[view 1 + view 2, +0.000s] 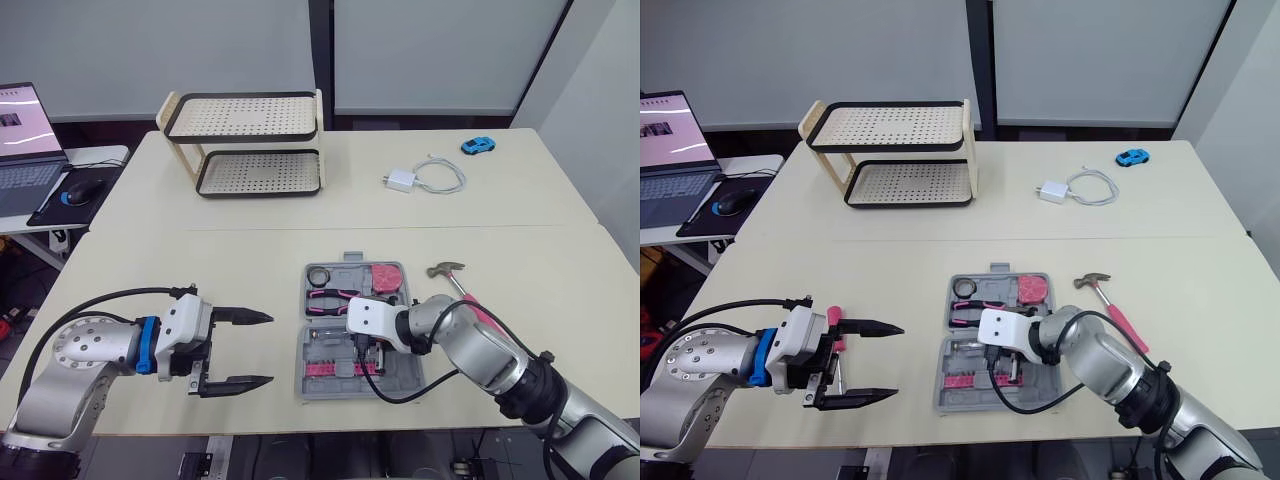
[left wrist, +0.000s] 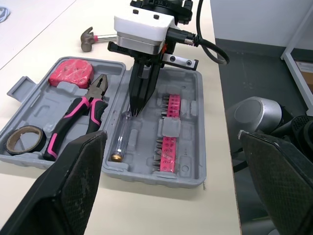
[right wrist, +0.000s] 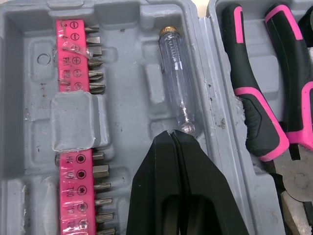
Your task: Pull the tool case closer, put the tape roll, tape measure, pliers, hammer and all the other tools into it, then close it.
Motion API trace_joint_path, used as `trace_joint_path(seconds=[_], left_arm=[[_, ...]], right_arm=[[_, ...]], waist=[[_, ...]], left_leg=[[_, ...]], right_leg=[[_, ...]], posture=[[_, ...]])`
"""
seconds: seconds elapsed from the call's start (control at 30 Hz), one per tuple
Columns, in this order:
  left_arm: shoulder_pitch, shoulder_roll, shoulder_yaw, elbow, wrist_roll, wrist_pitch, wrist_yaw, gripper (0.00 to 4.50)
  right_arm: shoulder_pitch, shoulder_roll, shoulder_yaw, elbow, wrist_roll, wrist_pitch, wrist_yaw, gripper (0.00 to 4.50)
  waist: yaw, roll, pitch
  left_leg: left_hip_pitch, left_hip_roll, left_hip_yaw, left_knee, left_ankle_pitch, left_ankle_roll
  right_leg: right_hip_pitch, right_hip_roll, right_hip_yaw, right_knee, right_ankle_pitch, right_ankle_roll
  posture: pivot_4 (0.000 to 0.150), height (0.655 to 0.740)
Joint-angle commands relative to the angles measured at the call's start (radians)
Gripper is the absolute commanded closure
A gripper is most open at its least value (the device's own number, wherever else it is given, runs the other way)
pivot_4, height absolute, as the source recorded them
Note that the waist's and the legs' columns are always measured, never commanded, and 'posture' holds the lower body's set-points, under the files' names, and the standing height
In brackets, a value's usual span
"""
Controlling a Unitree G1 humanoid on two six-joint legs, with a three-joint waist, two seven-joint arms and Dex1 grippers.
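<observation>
One clenched right end effector, tips against clear screwdriver in tool case.

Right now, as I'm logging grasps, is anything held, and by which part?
Left gripper: open, empty. Right gripper: shut, tips at the narrow end of the clear screwdriver handle; gripped or just touching, cannot tell.

A beige table is backed by white panels. A rack is set on it, a laptop on a side desk.
</observation>
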Motion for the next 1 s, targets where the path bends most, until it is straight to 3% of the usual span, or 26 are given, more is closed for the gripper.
trace_joint_path(seconds=[0.03,1.0], left_arm=[[-0.009,0.012,0.0,-0.019,-0.002,-0.011,-0.011,0.0],[-0.035,0.01,-0.007,-0.01,0.0,-0.002,-0.01,0.0]], right_arm=[[0.005,0.001,-0.029,-0.017,0.015,-0.003,0.015,4.47],[0.046,0.05,-0.073,0.093,0.017,-0.117,-0.001,4.47]], waist=[[0.0,0.0,0.0],[0.0,0.0,0.0]], left_leg=[[0.0,0.0,0.0,0.0,0.0,0.0],[0.0,0.0,0.0,0.0,0.0,0.0]], right_leg=[[0.0,0.0,0.0,0.0,0.0,0.0],[0.0,0.001,0.0,0.0,0.0,0.0]], posture=[[0.15,0.74],[0.15,0.74]])
